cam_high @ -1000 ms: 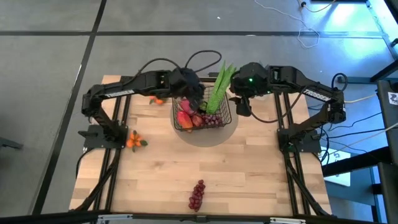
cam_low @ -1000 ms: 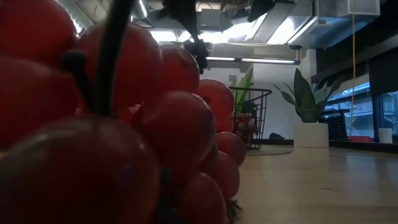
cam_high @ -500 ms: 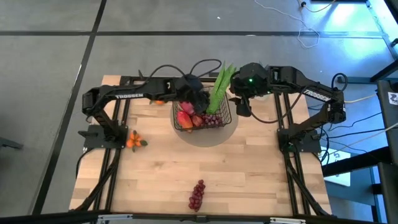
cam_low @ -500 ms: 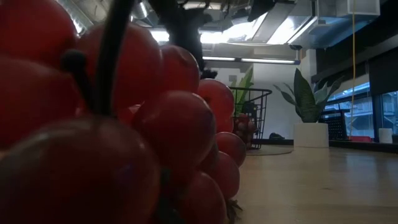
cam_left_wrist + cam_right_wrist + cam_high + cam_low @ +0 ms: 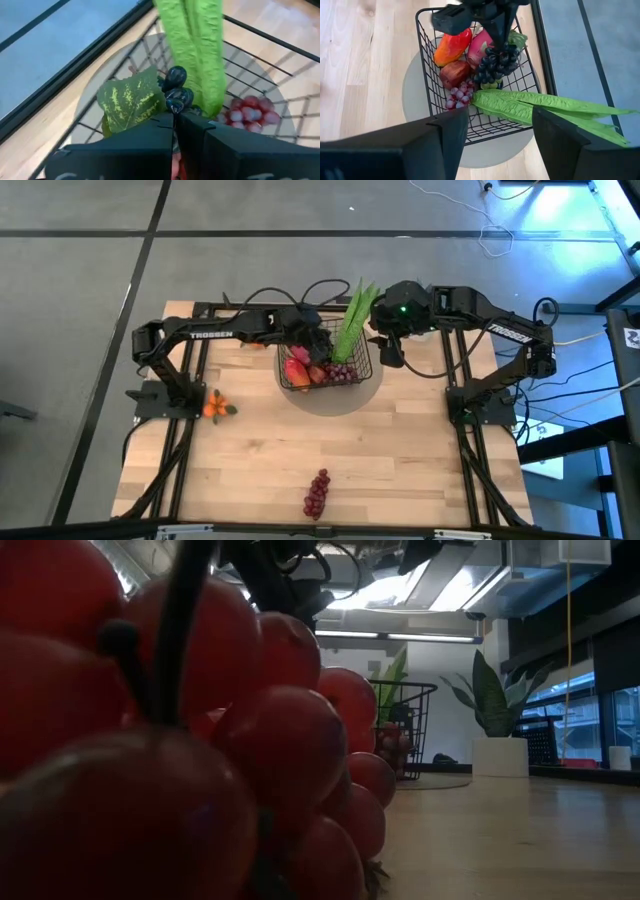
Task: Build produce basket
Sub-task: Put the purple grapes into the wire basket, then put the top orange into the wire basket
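The black wire basket (image 5: 352, 377) stands on a round grey mat at the table's far middle. It holds a red-orange mango (image 5: 452, 45), a pink dragon fruit (image 5: 481, 44), a red round fruit (image 5: 454, 73), a pale red grape bunch (image 5: 460, 95) and a long green leafy stalk (image 5: 545, 107) that sticks out over its rim. My left gripper (image 5: 312, 335) is over the basket, shut on a dark grape bunch (image 5: 495, 61) with a green leaf (image 5: 131, 100). My right gripper (image 5: 392, 352) is open and empty beside the basket's right side. My left gripper pinches the dark grape bunch's stem (image 5: 174, 111) between its two fingers, right above the top grapes. The fingers (image 5: 501, 22) come from above, slanting down from the table's left. The bunch hangs below them inside the basket, its lower grapes among the fruit there.
A red grape bunch (image 5: 317, 493) lies near the table's front edge and fills the low view (image 5: 150, 740). Small oranges (image 5: 215, 407) lie at the left, and another orange (image 5: 255, 341) left of the basket. A potted plant (image 5: 495, 715) shows beyond the table.
My left gripper has stayed over the basket and gone down with the dark grape bunch, which now hangs inside the basket. It stays shut.
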Controlling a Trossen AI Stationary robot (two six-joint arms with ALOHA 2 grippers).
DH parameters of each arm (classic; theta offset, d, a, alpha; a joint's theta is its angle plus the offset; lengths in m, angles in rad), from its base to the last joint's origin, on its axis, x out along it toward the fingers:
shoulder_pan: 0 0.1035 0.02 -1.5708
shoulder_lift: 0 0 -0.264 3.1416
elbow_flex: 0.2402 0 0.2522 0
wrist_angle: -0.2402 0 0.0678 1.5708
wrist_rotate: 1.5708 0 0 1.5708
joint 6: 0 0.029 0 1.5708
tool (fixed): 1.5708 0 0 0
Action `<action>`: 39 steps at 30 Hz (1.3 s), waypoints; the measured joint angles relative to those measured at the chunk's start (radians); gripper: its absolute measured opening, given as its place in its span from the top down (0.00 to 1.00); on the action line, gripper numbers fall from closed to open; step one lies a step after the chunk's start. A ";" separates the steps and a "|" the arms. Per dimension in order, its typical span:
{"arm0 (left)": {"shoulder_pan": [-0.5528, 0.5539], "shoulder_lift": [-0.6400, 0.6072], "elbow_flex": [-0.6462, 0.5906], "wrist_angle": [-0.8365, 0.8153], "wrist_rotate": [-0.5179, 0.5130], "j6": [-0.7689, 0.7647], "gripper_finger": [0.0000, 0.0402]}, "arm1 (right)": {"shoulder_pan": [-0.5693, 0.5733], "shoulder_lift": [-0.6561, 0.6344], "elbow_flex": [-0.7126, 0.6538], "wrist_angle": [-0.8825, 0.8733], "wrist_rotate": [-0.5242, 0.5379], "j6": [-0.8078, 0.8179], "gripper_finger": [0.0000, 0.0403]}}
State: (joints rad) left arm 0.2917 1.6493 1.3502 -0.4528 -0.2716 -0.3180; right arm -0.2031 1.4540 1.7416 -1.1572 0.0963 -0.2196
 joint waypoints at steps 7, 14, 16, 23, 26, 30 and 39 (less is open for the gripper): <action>0.043 0.000 0.000 0.000 -0.008 -0.045 0.96 | 0.000 0.000 0.000 0.000 0.000 0.005 0.49; 0.065 0.000 0.000 -0.001 -0.003 -0.037 0.92 | 0.000 0.000 0.000 0.000 0.000 0.005 0.49; 0.065 0.000 0.000 -0.001 -0.002 -0.038 0.90 | 0.000 0.000 0.000 0.000 -0.001 0.005 0.49; 0.064 0.000 0.000 -0.001 -0.008 -0.039 0.78 | 0.000 0.000 0.000 0.000 -0.001 0.005 0.49; 0.064 0.000 0.000 -0.002 -0.005 -0.039 0.76 | 0.000 0.000 0.000 0.000 -0.001 0.005 0.49; 0.063 -0.028 0.000 -0.034 0.029 -0.040 0.76 | 0.000 0.000 0.000 0.000 -0.002 0.005 0.49; 0.018 -0.163 0.002 -0.308 0.068 -0.240 0.76 | 0.000 0.001 0.000 -0.027 -0.003 0.005 0.49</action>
State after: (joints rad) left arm 0.3095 1.4860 1.3521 -0.7605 -0.2039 -0.5577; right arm -0.2028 1.4548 1.7416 -1.1843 0.0933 -0.2150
